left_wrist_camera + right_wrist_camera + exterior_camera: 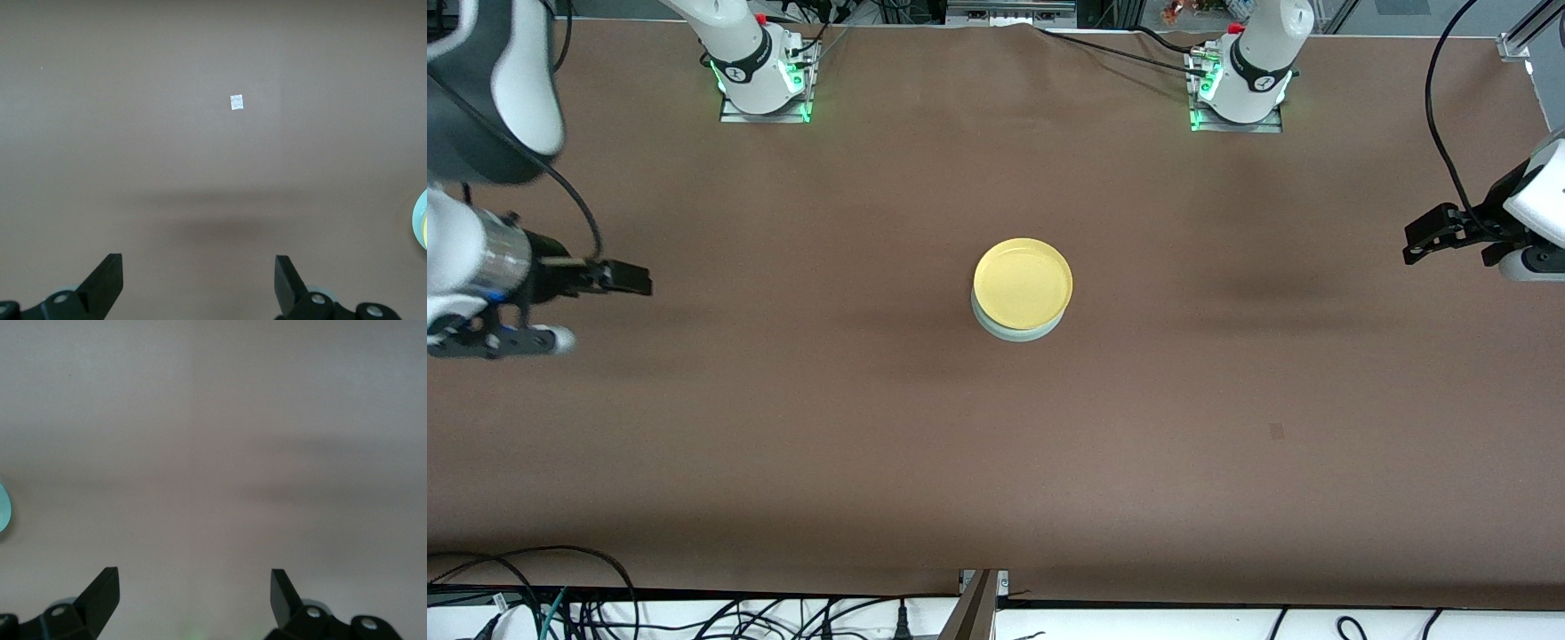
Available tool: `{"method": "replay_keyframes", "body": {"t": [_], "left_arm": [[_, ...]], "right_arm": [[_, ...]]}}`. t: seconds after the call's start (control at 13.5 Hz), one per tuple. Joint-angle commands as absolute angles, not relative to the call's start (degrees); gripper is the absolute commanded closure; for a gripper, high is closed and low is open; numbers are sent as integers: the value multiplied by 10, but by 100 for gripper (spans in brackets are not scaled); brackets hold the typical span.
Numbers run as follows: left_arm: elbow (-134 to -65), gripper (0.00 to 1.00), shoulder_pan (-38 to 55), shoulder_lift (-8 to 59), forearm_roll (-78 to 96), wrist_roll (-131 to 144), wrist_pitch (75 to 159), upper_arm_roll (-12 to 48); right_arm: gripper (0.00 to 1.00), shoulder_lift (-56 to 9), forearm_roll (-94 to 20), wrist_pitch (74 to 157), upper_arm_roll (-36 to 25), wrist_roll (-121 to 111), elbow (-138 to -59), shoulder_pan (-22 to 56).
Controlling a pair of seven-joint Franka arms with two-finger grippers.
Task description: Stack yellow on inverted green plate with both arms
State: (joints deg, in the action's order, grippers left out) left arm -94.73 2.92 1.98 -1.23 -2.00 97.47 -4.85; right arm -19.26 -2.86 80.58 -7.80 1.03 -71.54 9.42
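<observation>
Front view: yellow [1022, 283] is sitting on top of the green plate [1017, 332] near the middle of the brown surface [996, 444], rim up. Only a thin mint crescent of the green plate is showing under the edge of yellow nearer the front camera, so the two are touching and stacked slightly off-centre. Whether the green plate is lying inverted cannot be told. Left pincer [1430, 238] is hanging over the left arm's end of the surface, well apart from the stack, fingers spread wide and gripping nothing. Right pincer [618, 277] is hanging over the right arm's end, likewise well apart from the stack, spread wide and carrying nothing. Left wrist view is showing both black fingertips [107, 277] apart over bare brown surface, a small pale square marker [237, 102] lying on it, and a sliver of the stack at the frame edge. Right wrist view is showing its fingertips [103, 590] parted over bare surface.
</observation>
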Motion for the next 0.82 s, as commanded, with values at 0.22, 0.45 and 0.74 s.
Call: {"method": "replay_keyframes", "body": {"t": [0.22,0.45,0.74], "left_arm": [[-926,0,31,26,8,-17,963,-49],[-912,0,22,39,7,-26,962,-51],[-896,0,30,40,-1,-24,961,-48]], "right_arm": [[0,-77,-17,809,-69,2,-790,63],[0,-82,-11,808,-74,-11,-788,62],[0,-87,-9,807,-76,-10,-787,62]]}}
